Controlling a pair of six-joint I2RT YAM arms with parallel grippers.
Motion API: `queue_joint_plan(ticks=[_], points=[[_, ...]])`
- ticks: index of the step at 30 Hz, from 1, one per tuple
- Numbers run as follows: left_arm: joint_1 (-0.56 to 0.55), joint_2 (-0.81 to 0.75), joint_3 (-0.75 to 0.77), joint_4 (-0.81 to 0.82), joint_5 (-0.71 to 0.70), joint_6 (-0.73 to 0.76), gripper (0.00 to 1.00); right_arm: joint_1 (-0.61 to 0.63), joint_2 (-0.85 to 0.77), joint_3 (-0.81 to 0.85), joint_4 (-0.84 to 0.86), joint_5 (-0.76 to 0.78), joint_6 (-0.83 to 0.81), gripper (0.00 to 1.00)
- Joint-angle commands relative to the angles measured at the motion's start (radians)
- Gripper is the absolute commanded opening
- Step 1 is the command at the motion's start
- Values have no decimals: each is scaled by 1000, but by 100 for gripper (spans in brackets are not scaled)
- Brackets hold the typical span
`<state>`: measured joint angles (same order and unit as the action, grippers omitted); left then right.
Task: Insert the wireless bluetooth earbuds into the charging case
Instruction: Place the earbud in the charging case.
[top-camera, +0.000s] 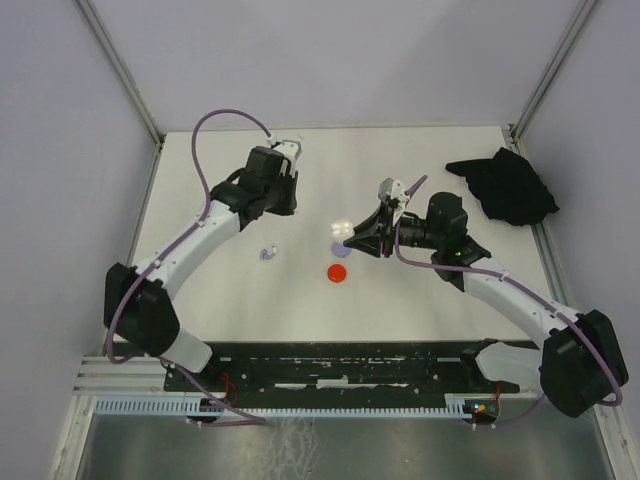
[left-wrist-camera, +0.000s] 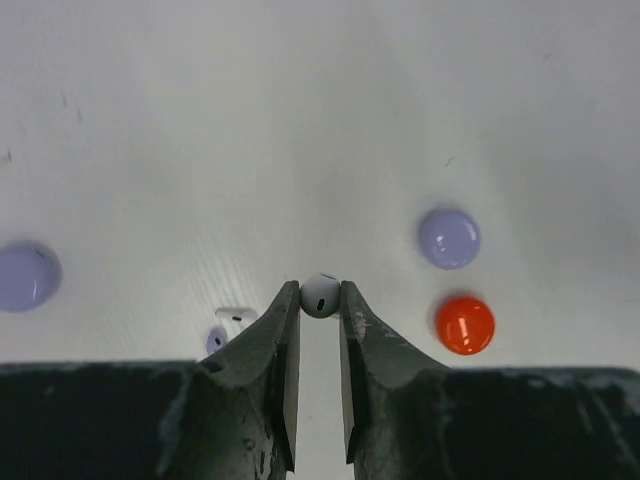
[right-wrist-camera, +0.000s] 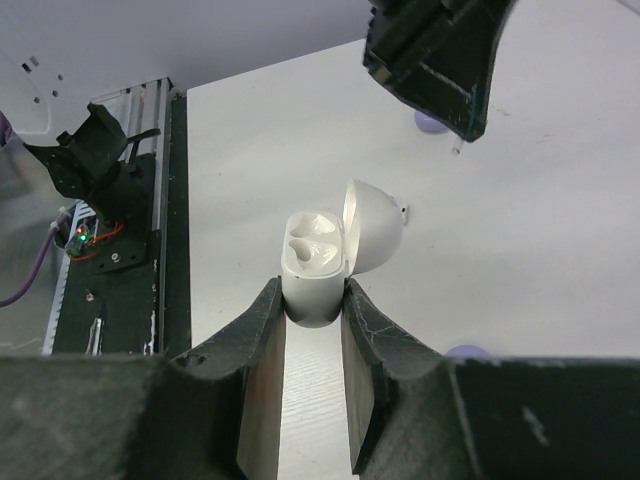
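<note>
My left gripper (left-wrist-camera: 320, 300) is shut on a small white earbud (left-wrist-camera: 320, 295) and holds it high above the table. In the top view the left gripper (top-camera: 272, 185) points down and its own body hides its tips. My right gripper (right-wrist-camera: 314, 300) is shut on the white charging case (right-wrist-camera: 316, 270). The case lid (right-wrist-camera: 374, 225) is open and both sockets are empty. The case also shows in the top view (top-camera: 342, 231), at the right gripper (top-camera: 352, 237). Another whitish and lilac earbud (left-wrist-camera: 226, 324) lies on the table (top-camera: 268, 253).
A lilac disc (left-wrist-camera: 449, 238) and a red disc (left-wrist-camera: 465, 325) lie mid-table, the red one (top-camera: 338, 272) just in front of the case. Another lilac disc (left-wrist-camera: 25, 276) lies to the left. A black cloth (top-camera: 505, 185) sits at the far right.
</note>
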<state>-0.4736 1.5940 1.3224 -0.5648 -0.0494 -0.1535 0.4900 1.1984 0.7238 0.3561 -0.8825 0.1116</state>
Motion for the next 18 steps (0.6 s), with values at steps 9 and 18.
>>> queue_joint_plan(ticks=[9, 18], points=[[-100, -412, -182, 449, 123, 141, 20, 4, -56, -2, 167, 94, 17, 2], [-141, -601, -373, 750, 348, 246, 20, 4, -54, -1, 233, 103, 33, 2]])
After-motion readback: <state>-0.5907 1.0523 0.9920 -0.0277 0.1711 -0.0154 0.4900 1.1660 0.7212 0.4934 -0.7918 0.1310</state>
